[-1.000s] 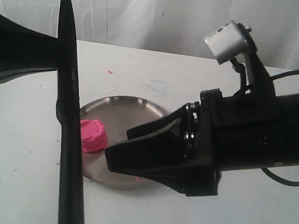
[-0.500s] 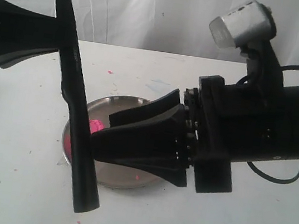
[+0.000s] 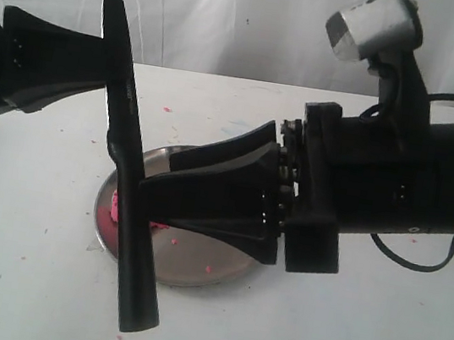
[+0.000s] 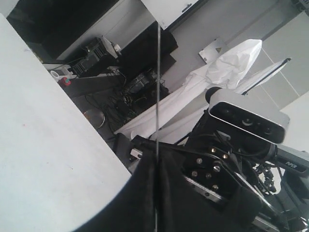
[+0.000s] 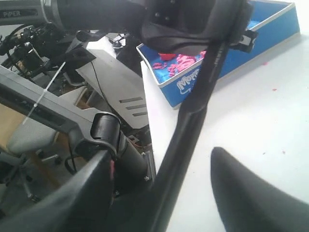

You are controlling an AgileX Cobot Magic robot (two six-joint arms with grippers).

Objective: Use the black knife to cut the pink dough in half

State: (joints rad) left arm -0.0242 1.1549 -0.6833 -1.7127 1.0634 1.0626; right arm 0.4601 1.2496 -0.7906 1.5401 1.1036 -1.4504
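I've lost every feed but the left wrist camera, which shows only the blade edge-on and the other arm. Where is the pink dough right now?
Observer: The pink dough lies on the steel plate, mostly hidden behind the black knife.
Operator: How is the knife oriented?
Observer: Its tip points up and its handle points down. It is tilted, and the butt hangs low in front of the plate's near rim in the exterior view.
Operator: And the right gripper?
Observer: The right gripper is open over the plate. The right wrist view shows the knife handle running between its jaws, not yet clamped.
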